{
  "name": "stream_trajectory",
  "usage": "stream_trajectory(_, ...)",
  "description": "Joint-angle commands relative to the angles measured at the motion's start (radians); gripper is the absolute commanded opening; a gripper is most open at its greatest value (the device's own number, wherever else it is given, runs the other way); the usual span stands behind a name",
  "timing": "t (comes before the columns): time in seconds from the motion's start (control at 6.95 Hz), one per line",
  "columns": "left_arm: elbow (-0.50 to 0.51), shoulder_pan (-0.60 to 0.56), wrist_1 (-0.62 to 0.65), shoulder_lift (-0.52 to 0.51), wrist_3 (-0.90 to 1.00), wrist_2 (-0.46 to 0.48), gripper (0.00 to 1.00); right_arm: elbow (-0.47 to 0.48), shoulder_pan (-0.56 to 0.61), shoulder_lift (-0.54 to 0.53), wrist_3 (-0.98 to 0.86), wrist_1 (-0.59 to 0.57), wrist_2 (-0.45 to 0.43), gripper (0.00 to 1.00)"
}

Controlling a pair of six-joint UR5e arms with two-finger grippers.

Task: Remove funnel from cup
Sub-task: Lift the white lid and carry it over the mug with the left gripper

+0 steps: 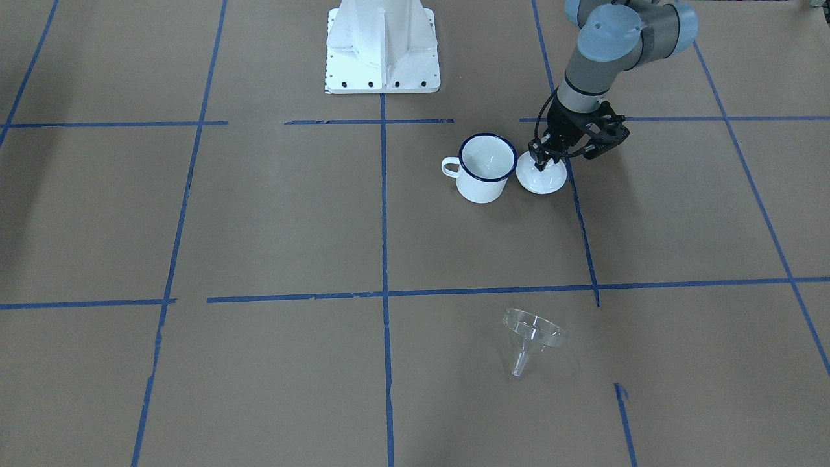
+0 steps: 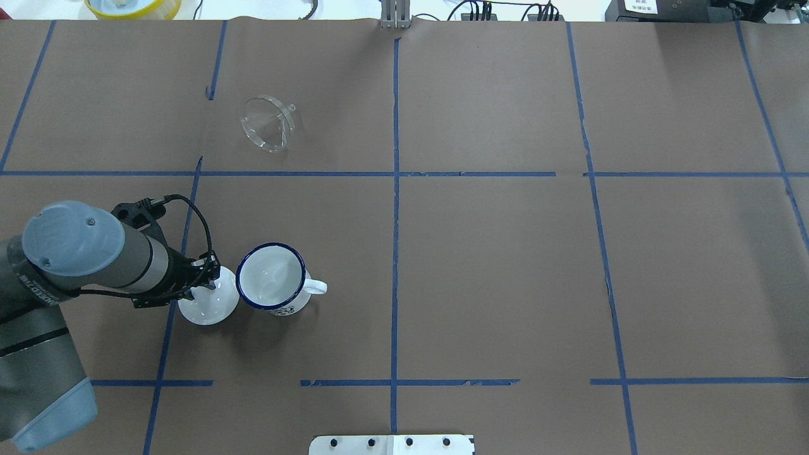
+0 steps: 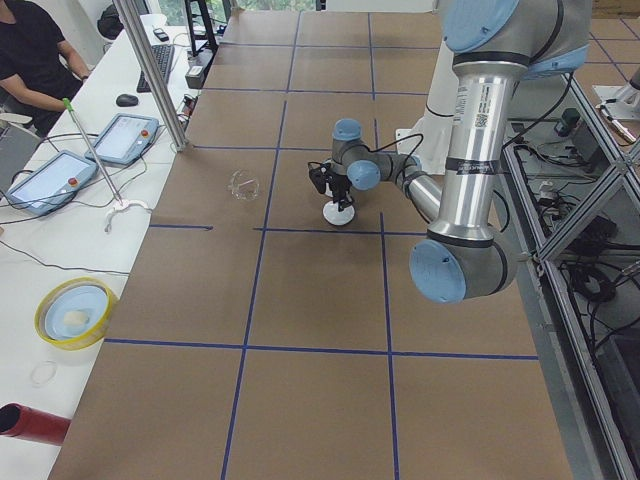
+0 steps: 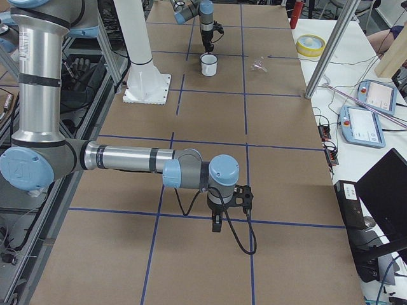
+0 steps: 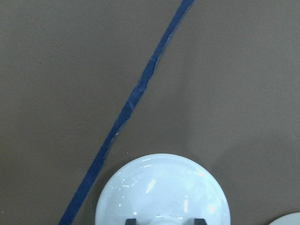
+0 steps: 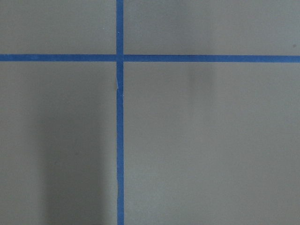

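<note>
The clear funnel (image 1: 532, 334) lies on its side on the brown table, far from the cup, in the overhead view at the upper left (image 2: 268, 123). The white enamel cup (image 1: 483, 178) with a dark blue rim stands upright and holds nothing (image 2: 273, 278). Right beside it a white domed lid (image 1: 541, 180) rests on the table (image 2: 205, 306). My left gripper (image 1: 538, 161) points down over the lid, its fingers on either side of the knob and closing on it (image 5: 165, 220). My right gripper (image 4: 216, 225) hangs low over bare table, far from these things; it is wide open.
The white robot base (image 1: 382, 45) stands behind the cup. Blue tape lines (image 2: 395, 189) divide the table into squares. A yellow bowl (image 2: 133, 6) sits past the far edge. Tablets (image 3: 125, 138) and a seated person are on the operators' side.
</note>
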Motion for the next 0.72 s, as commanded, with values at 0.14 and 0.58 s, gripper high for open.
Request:
stream_trajectory(0.14,-0.223,-0.027,0.297,-0.017,0.0,-0.001,0.0,0.0,0.0,0.0,0.0,0.0,0.0,1.0)
stream_trajectory(0.58,-0.224,-0.101,0.551,-0.269,0.003,-0.001,0.0,0.001,0.0,0.0,0.0,0.0,0.0,1.0)
